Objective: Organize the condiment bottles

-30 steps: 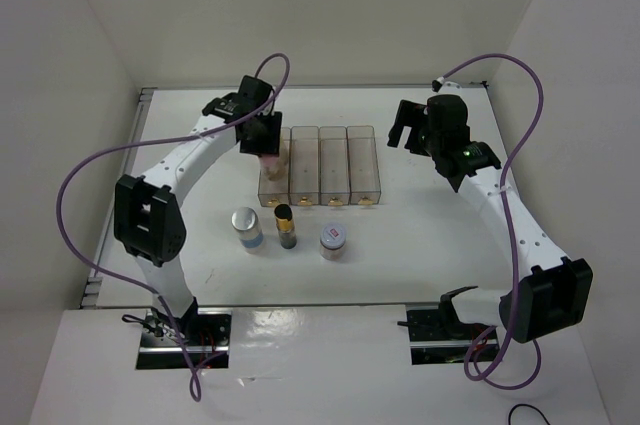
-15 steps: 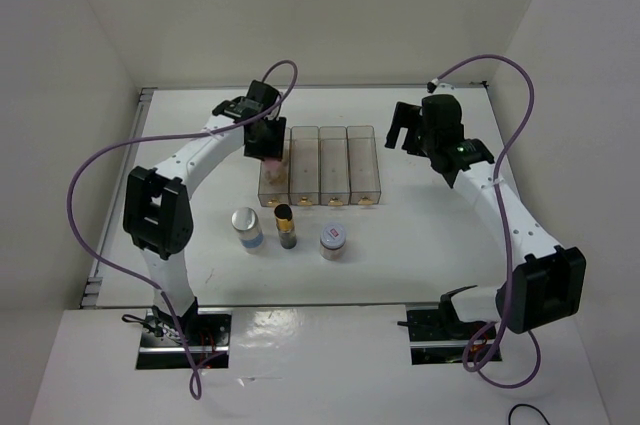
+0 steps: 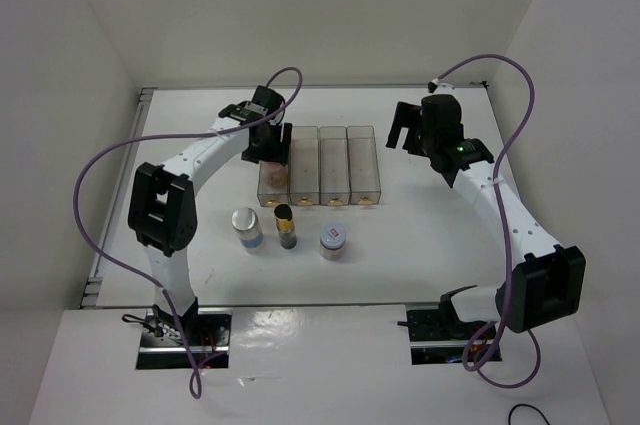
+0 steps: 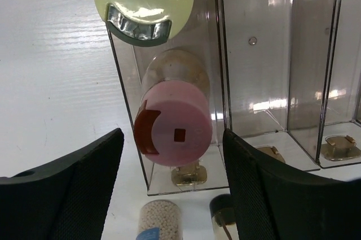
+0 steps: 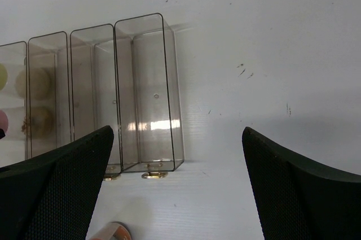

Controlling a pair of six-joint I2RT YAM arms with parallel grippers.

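In the left wrist view, the yellow-green-lid jar [image 4: 143, 3] stands at the far end of the leftmost clear bin [image 4: 127, 82]. The pink-lid jar [image 4: 175, 130] stands in the same bin nearer its front. My left gripper [image 4: 172, 138] is open above the pink lid, with a gap on each side. From above, the left gripper [image 3: 268, 145] is over that bin [image 3: 273, 185]. The blue-label jar [image 3: 247, 227], the dark bottle [image 3: 285, 226] and the silver-grey-lid jar [image 3: 333, 241] stand on the table in front of the bins. My right gripper [image 3: 403, 128] is open and empty, right of the bins.
Three more clear bins [image 3: 333, 165] stand side by side right of the first one, with nothing showing inside them. The rightmost bin [image 5: 148, 93] shows in the right wrist view. White walls close in the table at the back and sides.
The left gripper held the pink-lid jar over the leftmost bin; now its jaws are open and the jar stands in the bin. The left arm moved lower. The right arm shifted slightly.
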